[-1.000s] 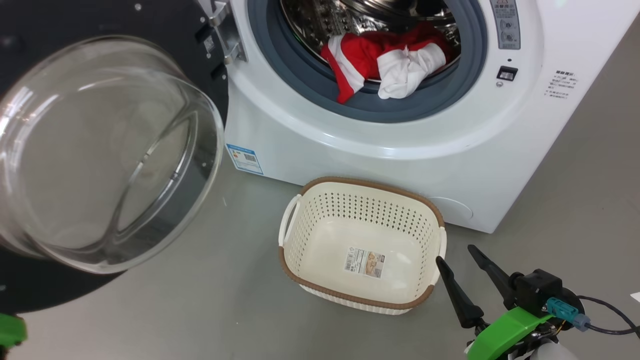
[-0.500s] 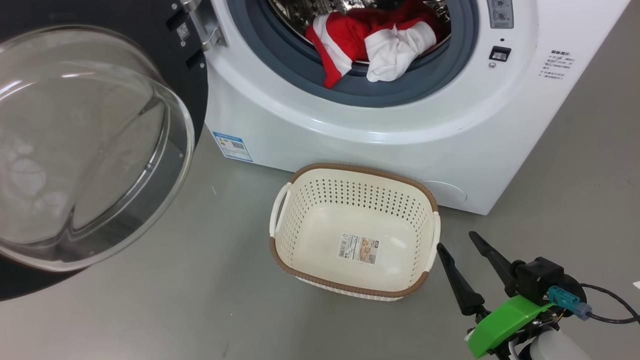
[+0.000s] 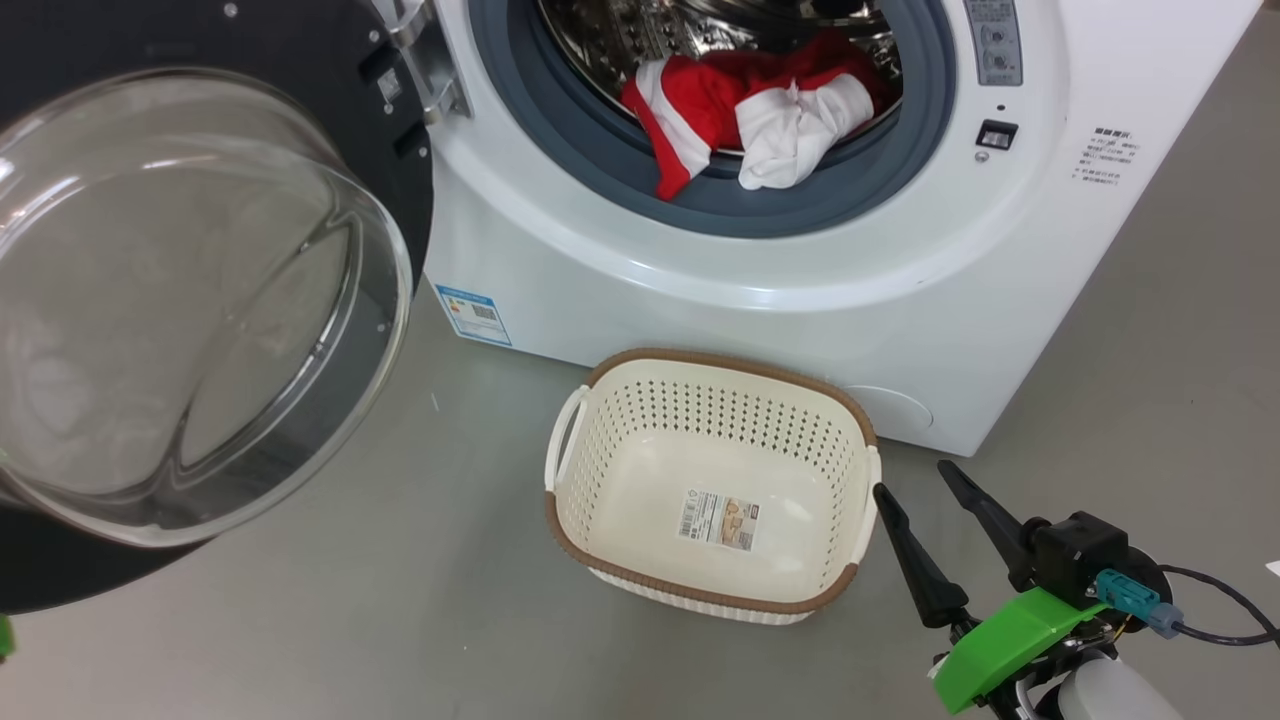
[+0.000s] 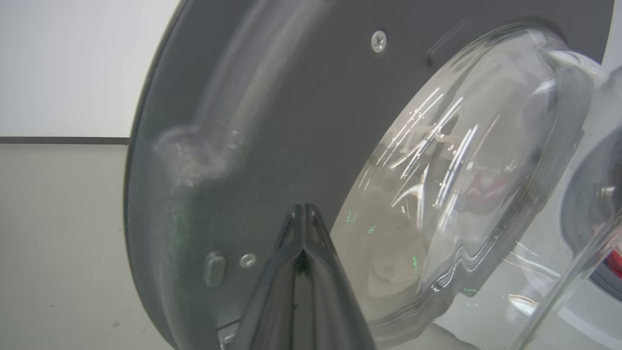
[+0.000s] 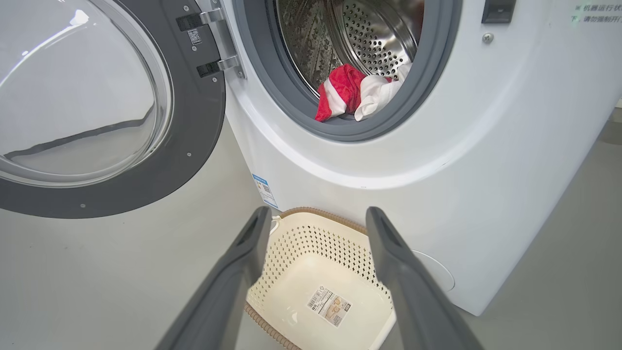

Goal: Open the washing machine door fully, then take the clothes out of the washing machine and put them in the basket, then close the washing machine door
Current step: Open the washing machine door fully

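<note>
1. The washing machine door (image 3: pixel 200 300) stands swung out to my left, hinged at the left edge of the opening. Its glass bowl bulges toward my head, and its dark inner ring faces me.
2. The clothes (image 3: pixel 760 120) lie at the front lip of the drum in the washing machine (image 3: pixel 760 290). The red piece is on the left and the white one touches it on the right. Their loose ends hang down over the grey-blue rubber ring.
3. The basket (image 3: pixel 730 365) sits upright on the floor just in front of the machine, below the opening. Its long axis runs side to side along the machine's front, and only a sticker lies on its bottom.
4. My left gripper (image 4: pixel 303 214) has its fingers pressed together, grasping nothing. They point at the door's inner ring beside the glass; I cannot tell whether they touch it.
5. My right gripper (image 3: pixel 911 478) hovers low at my right with its fingers spread and empty. They slant up and left, and the nearer tip is just beside the basket's right handle.
</note>
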`<state>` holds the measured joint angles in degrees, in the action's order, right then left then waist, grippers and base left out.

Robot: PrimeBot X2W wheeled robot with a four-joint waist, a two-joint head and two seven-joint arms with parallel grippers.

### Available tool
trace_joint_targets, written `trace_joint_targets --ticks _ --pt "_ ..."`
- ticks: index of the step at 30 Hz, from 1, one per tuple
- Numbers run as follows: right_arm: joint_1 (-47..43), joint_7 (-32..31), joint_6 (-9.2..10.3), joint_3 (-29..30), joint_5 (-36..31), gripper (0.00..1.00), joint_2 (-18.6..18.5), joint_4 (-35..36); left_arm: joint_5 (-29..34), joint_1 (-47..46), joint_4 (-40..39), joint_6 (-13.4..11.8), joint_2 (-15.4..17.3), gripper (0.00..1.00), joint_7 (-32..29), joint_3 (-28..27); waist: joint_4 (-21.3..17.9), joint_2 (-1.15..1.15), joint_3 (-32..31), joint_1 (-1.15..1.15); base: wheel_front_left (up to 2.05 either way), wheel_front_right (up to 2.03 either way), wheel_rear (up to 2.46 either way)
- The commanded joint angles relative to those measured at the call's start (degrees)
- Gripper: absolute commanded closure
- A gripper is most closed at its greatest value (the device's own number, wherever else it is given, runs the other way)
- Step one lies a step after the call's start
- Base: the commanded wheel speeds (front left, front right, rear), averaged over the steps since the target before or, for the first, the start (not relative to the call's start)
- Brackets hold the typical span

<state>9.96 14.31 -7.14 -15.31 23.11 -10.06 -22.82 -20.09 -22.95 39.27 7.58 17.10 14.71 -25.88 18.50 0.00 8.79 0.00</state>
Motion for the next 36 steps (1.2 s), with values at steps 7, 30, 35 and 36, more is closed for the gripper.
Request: trace_joint_targets --ticks 7,30,35,36 --pt "-0.4 0.7 -0.35 -0.8 0.0 0.0 0.4 1.2 -2.2 6.4 -7.2 -0.1 -0.1 1.0 0.3 0.8 0.6 0.0 -2.5 0.0 0.0 0.0 0.0" --pt "-1.5 0.7 -0.35 1.0 0.2 0.0 1.4 2.5 -8.4 21.4 -26.1 -0.1 -3.5 0.0 0.3 17.0 -5.4 0.0 -4.5 0.0 0.0 0.0 0.0" --pt "-2.1 0.7 -0.35 2.3 0.1 0.0 1.5 2.9 -8.5 22.6 -28.0 -0.1 -3.4 0.0 0.3 20.0 -8.4 0.0 -4.7 0.0 0.0 0.0 0.0" --pt "-2.1 0.7 -0.35 2.3 0.1 0.0 1.5 2.9 -8.5 22.6 -28.0 -0.1 -3.4 0.0 0.3 20.0 -8.4 0.0 -4.7 0.0 0.0 0.0 0.0"
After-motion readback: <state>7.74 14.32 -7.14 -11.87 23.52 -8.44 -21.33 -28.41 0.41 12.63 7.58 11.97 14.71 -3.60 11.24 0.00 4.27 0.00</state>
